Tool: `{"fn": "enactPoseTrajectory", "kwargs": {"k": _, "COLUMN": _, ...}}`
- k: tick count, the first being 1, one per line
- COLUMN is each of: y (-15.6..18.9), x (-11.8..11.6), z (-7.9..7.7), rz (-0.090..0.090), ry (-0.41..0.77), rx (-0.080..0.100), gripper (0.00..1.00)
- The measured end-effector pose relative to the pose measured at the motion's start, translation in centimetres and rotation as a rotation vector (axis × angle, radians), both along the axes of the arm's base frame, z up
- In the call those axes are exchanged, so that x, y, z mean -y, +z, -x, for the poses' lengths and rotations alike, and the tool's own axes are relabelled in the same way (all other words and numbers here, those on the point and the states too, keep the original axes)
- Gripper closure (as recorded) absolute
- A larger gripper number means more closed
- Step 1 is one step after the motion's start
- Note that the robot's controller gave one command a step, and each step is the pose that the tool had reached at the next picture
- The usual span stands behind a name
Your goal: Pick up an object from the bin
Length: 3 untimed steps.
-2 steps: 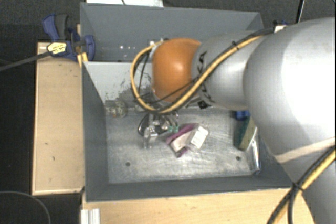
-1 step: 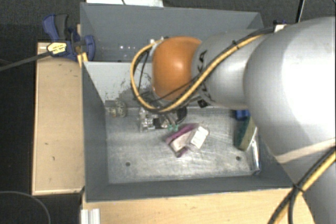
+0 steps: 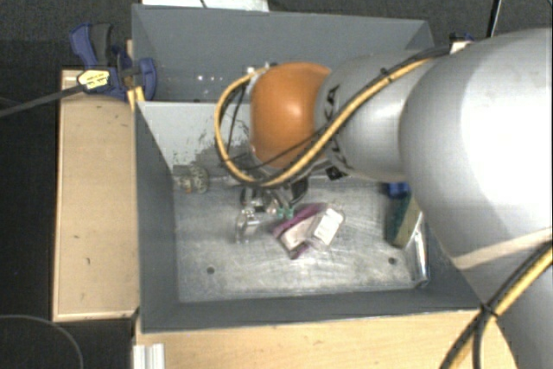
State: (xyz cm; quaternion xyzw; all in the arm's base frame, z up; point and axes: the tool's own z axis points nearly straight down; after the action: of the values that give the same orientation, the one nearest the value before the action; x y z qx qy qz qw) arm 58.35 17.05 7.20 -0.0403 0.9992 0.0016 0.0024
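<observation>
We log the gripper [image 3: 253,219] down near the floor of the grey metal bin [image 3: 160,203], just left of a flat purple-and-white packet [image 3: 307,229]; we cannot tell how far it is open. The arm [image 3: 449,125] slants down from the packet's right.

no legible text, label, brand or number anywhere in the bin [image 3: 216,272]

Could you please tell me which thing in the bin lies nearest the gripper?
The purple-and-white packet mid-bin, beside the gripper; the grey lump at left and blue-green block at right lie farther off.
</observation>
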Motion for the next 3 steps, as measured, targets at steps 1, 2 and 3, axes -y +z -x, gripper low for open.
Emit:
{"fn": "enactPoseTrajectory", "kwargs": {"k": 1, "y": 4.5, "x": 6.3, "z": 3.1, "rz": 0.004, "ry": 0.054, "rx": -0.001, "gripper": 0.00}}
{"fn": "enactPoseTrajectory", "kwargs": {"k": 2, "y": 0.5, "x": 11.8, "z": 2.5, "rz": 0.002, "ry": -0.139, "rx": -0.004, "gripper": 0.00}}
{"fn": "enactPoseTrajectory", "kwargs": {"k": 3, "y": 0.9, "x": 16.5, "z": -0.8, "rz": 0.003, "ry": 0.093, "rx": 0.001, "gripper": 0.00}}
